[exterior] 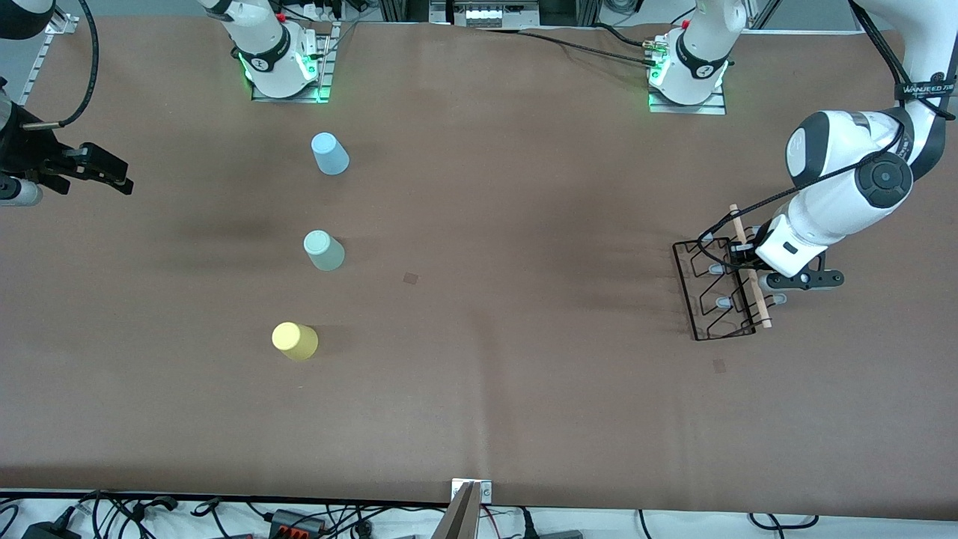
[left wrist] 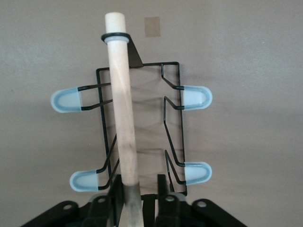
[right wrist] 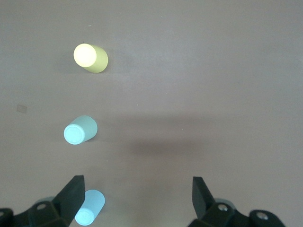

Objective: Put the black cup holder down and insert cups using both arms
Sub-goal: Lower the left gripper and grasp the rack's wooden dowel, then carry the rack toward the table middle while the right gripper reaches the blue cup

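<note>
One black cup holder stands on the brown table toward the left arm's end. The left gripper is down on it, fingers closing around the light wooden rod along its top. The left wrist view shows what the front view does not: the rod runs between the gripper's black fingers, a black ring holds its end, and four pale blue-tipped pegs stand out from the wire frame.

Three cups stand upside down in a line toward the right arm's end, well apart from the holder: the light blue cup farthest from the front camera, the mint green cup in the middle, the yellow cup nearest.

The right gripper waits in the air at the table's edge, jaws wide apart. Its wrist view shows both fingers spread above the three cups.

Writing: "WANJEED" reads on a black strap around the left arm.
</note>
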Motion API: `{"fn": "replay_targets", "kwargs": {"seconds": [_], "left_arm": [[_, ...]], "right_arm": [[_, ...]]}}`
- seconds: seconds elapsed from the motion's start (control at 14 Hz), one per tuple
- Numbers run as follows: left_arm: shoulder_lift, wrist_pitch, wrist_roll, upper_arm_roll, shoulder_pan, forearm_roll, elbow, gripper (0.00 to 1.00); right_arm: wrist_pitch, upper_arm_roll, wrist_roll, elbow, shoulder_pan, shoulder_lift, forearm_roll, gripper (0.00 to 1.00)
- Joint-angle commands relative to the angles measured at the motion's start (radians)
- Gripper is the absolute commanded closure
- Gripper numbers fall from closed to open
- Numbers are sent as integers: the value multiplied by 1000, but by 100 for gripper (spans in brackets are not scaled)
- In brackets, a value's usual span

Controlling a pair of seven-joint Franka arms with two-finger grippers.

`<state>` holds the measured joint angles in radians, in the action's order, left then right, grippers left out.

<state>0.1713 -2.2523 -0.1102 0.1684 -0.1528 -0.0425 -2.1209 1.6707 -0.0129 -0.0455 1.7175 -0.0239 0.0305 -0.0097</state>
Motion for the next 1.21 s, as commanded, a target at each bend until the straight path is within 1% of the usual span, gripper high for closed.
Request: {"fn": "replay_targets", "kwargs": {"seconds": [0.0, 0.21, 0.36, 0.5, 0.64, 0.93, 1.07, 1.14], "left_arm": [[-27, -12, -8, 10, -11, -17, -25, 99], [-30, 22, -14, 14, 7, -17, -5, 99], [-32, 77, -14, 14, 48, -10, 45, 99], [-27, 184, -29, 14, 114, 4, 126, 99], [-18, 250, -103, 14, 209, 64, 200, 100], [60, 303, -201, 14, 407, 67, 341, 100], [103, 304, -334, 14, 496, 67, 412, 100], [147, 301, -376, 13, 533, 75, 464, 100]], "right_arm": [[1, 4, 4, 5, 1, 5, 4, 0], [3, 5, 4, 5, 1, 3, 2, 0], [3, 5, 4, 7, 1, 2, 2, 0], [1, 8, 4, 7, 2, -10, 4, 0], [3, 10, 4, 7, 7, -35, 4, 0], [6, 10, 4, 5, 44, -128, 5, 0], [1, 10, 4, 5, 48, -164, 5, 0], [-2, 10, 4, 7, 62, -185, 5, 0]]}}
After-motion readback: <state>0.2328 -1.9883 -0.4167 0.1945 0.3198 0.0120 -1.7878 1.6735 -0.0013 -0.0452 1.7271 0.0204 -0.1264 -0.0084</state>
